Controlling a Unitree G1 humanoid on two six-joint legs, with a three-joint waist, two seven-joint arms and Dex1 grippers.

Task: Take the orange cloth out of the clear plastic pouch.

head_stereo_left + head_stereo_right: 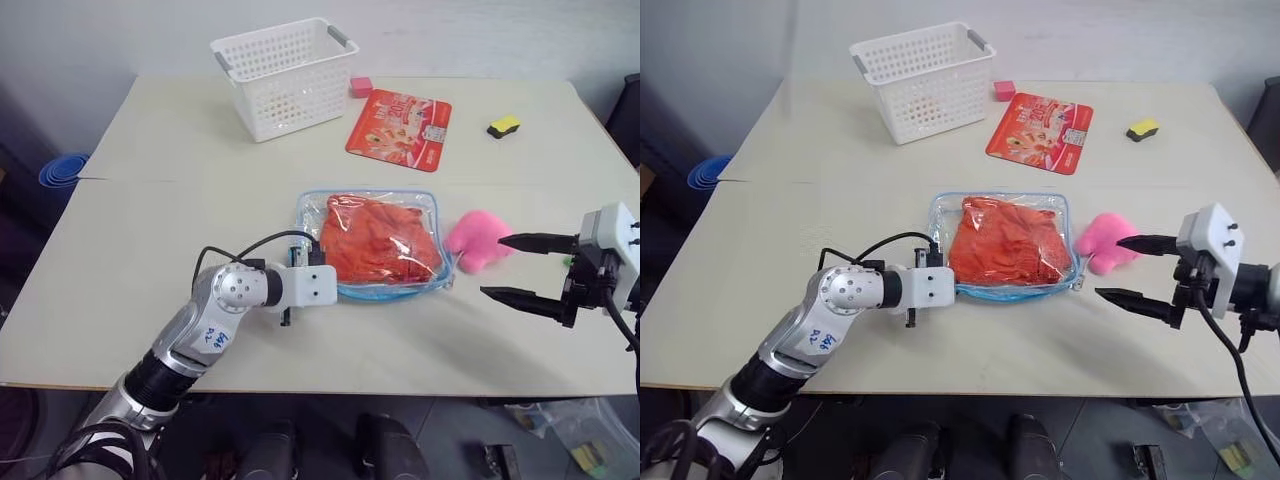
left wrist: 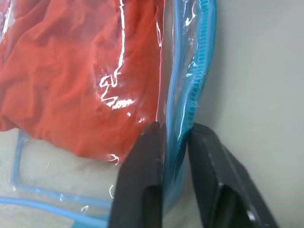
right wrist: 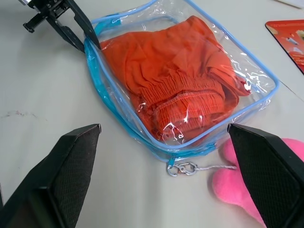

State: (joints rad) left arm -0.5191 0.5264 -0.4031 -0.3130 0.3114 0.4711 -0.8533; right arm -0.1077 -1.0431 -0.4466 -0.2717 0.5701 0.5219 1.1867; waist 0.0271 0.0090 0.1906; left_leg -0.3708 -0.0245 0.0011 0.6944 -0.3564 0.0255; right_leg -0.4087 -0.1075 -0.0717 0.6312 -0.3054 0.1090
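In the middle of the table (image 1: 120, 330), the robot's left gripper (image 2: 175, 142) pinches the blue-edged rim of the clear plastic pouch (image 1: 375, 245), one black finger on either side of the zipper band. To the right, the right gripper (image 1: 515, 267) hovers with its fingers spread wide and nothing between them, just beside the pink plush toy (image 1: 478, 240).

The pouch lies flat in the middle of the table, and the orange cloth (image 1: 378, 240) sits wholly inside it, crumpled and nearly filling it. The cloth looks soft and light, with a gathered elastic band showing through the film; it should bunch and drag rather than slide out in one piece, so a pinch on a raised fold near the opening seems the likeliest hold. The pouch's film looks thin, glossy and probably slippery, and the stiffer blue edging is the surer place to anchor it. A small metal zipper pull (image 3: 181, 168) lies on the table at the pouch's corner nearest the plush toy.

Farther back rest a flat red printed packet (image 1: 400, 122), a white lattice basket (image 1: 285, 75), a small pink block (image 1: 361, 87) and a yellow-and-black object (image 1: 503, 126).

The count: one pouch, one orange cloth, one plush toy, one packet, one basket, one pink block, one yellow-and-black object, two grippers.
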